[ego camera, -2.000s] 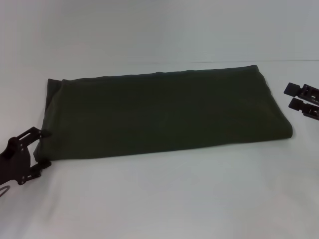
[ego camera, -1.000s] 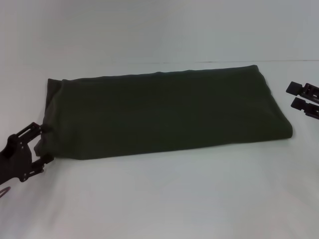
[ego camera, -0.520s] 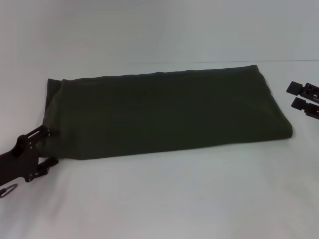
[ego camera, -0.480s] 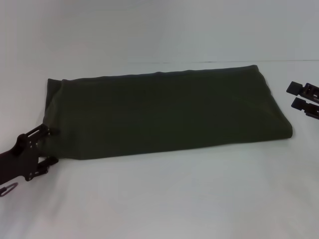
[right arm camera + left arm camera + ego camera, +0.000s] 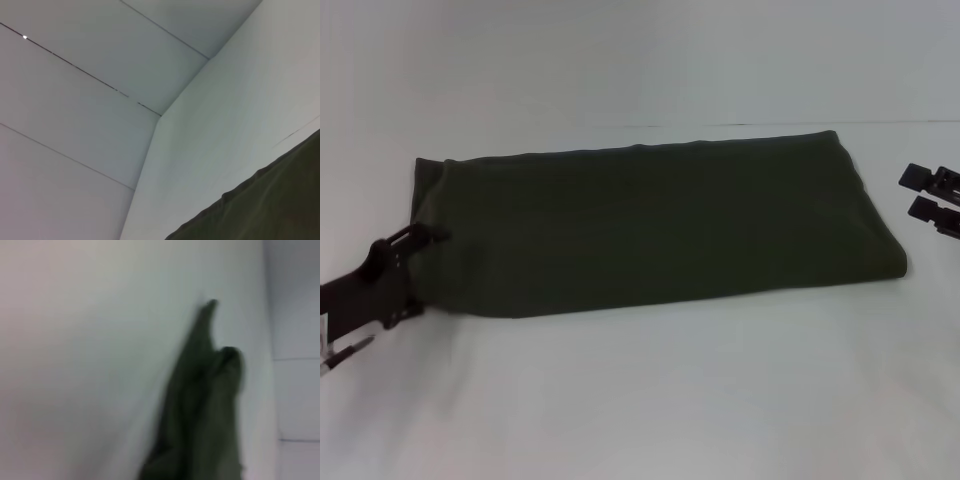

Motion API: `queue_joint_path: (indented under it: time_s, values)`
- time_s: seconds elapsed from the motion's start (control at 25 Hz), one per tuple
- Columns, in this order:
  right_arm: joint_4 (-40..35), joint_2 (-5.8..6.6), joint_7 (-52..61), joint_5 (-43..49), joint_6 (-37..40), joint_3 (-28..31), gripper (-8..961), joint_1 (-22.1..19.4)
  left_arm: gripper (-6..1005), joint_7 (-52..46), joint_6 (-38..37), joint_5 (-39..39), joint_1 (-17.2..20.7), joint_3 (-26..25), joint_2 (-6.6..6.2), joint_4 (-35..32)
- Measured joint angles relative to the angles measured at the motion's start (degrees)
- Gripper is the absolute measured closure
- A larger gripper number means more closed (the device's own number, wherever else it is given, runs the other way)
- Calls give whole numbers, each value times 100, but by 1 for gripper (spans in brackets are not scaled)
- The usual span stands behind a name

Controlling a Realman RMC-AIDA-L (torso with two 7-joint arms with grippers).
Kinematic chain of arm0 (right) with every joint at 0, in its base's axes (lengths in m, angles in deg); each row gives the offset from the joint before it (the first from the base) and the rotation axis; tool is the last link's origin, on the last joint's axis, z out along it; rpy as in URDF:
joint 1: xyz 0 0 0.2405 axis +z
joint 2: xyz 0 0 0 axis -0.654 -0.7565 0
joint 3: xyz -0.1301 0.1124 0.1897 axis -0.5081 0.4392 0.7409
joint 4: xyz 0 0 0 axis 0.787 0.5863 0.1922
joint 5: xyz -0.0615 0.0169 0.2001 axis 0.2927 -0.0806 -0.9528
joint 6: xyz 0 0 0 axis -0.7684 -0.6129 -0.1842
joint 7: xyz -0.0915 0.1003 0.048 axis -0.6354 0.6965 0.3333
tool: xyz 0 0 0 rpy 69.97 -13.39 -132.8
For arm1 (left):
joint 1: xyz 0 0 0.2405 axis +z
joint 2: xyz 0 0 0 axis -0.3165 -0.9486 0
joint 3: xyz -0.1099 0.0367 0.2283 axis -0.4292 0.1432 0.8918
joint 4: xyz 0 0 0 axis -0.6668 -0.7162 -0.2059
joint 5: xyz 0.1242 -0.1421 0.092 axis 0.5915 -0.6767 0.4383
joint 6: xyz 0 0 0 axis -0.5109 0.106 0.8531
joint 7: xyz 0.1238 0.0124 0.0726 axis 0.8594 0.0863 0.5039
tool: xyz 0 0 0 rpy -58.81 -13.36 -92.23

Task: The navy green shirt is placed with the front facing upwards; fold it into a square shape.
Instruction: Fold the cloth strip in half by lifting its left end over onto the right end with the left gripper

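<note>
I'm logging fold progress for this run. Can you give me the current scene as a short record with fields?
shirt: dark green shirt, folded into a long band lying flat across the table; no print visible
fold state: long rectangle, not yet square
left gripper: left gripper open, straddling the shirt's left end, upper finger over the cloth
right gripper: right gripper open, off the shirt's right end, not touching it

One navy green shirt [image 5: 650,225], folded to a long band, on one white table [image 5: 670,400]. Two grippers: the left gripper [image 5: 425,270] at the shirt's left end, the right gripper [image 5: 920,192] at the right edge.
</note>
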Motion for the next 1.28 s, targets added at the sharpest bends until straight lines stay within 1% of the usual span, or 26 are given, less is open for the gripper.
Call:
queue_joint_path:
  time_s: [0.08,0.16,0.24,0.32,0.48,0.52,0.56,0.6,0.64,1.0,1.12,1.28]
  values:
    - [0,2,1,0,21,34,88,1,92,392,-238,-321,33,-15,8,-3]
    - [0,6,2,0,39,61,88,1,93,821,-584,-705,146,-62,10,-26]
    - [0,10,1,0,40,85,88,0,93,898,-686,-846,259,-86,9,-42]
    - [0,9,-3,0,34,111,88,-7,93,758,-577,-765,337,-64,-1,-5]
    - [0,6,-8,8,-3,121,88,-17,94,616,-422,-493,332,-36,-14,67]
    - [0,6,-8,8,-8,122,88,-19,94,534,-358,-318,300,-25,-21,74]
    - [0,5,-7,8,-12,122,88,-21,94,534,-358,-318,300,-25,-21,74]
    - [-1,5,-5,8,-17,122,88,-24,94,348,-290,-9,200,-9,-41,92]
    - [0,3,-4,8,-21,122,88,-24,94,330,-269,26,172,-7,-43,95]
    - [0,-7,0,4,-39,122,89,-24,95,432,223,60,-131,12,-30,157]
    - [0,-8,9,1,-22,131,89,-31,94,415,202,62,-117,39,-13,155]
    - [0,-8,21,-1,8,188,89,-37,140,433,95,62,-19,69,14,117]
